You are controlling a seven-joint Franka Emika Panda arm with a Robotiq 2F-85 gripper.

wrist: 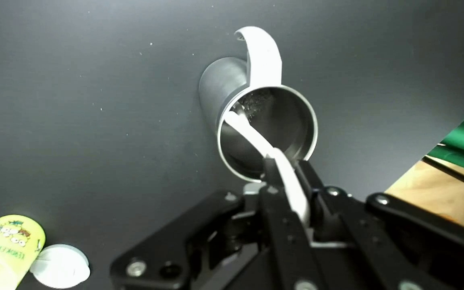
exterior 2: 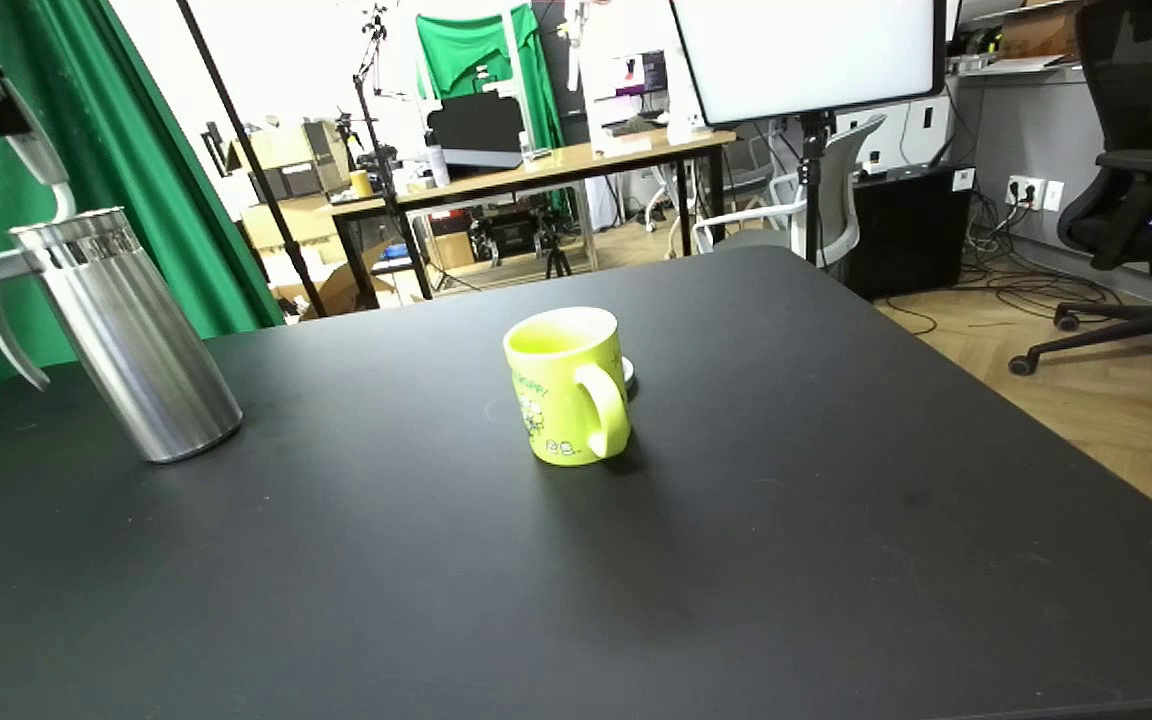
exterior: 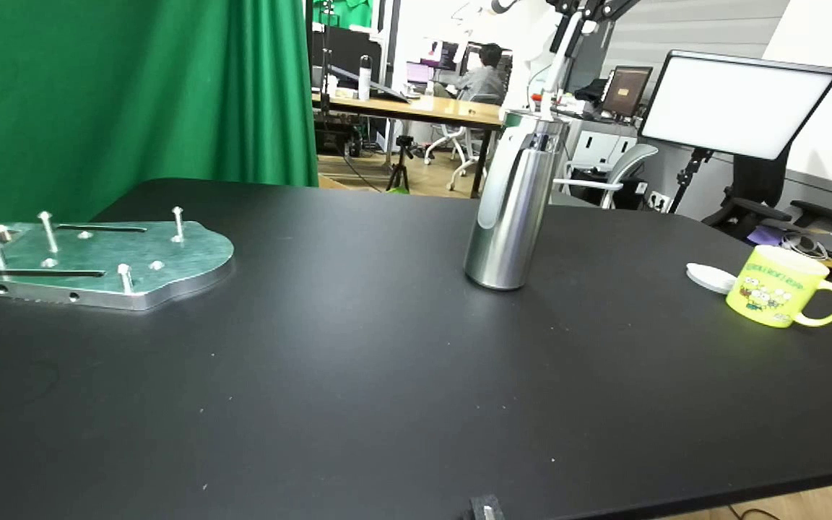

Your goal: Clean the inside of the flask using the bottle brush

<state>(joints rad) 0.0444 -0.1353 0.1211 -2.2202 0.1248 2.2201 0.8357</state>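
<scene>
The flask [exterior: 506, 209] is a tall brushed steel cylinder with a pale handle. It stands on the black table with its mouth up, also in an exterior view [exterior 2: 136, 330] and the wrist view [wrist: 310, 117]. My gripper [wrist: 287, 167] is above the flask's mouth, shut on the white handle of the bottle brush [wrist: 252, 135]. The brush slants down through the mouth, close to the inner wall. Its lower end is hidden inside the flask. The brush also enters the mouth in both exterior views [exterior: 550, 94] [exterior 2: 46, 160].
A yellow-green mug [exterior: 773, 289] and a white round lid [exterior: 710, 278] stand on the table apart from the flask. A metal plate [exterior: 120, 253] with upright bolts is at the table's side. A green curtain [exterior: 170, 94] hangs behind. The table edge shows in the wrist view.
</scene>
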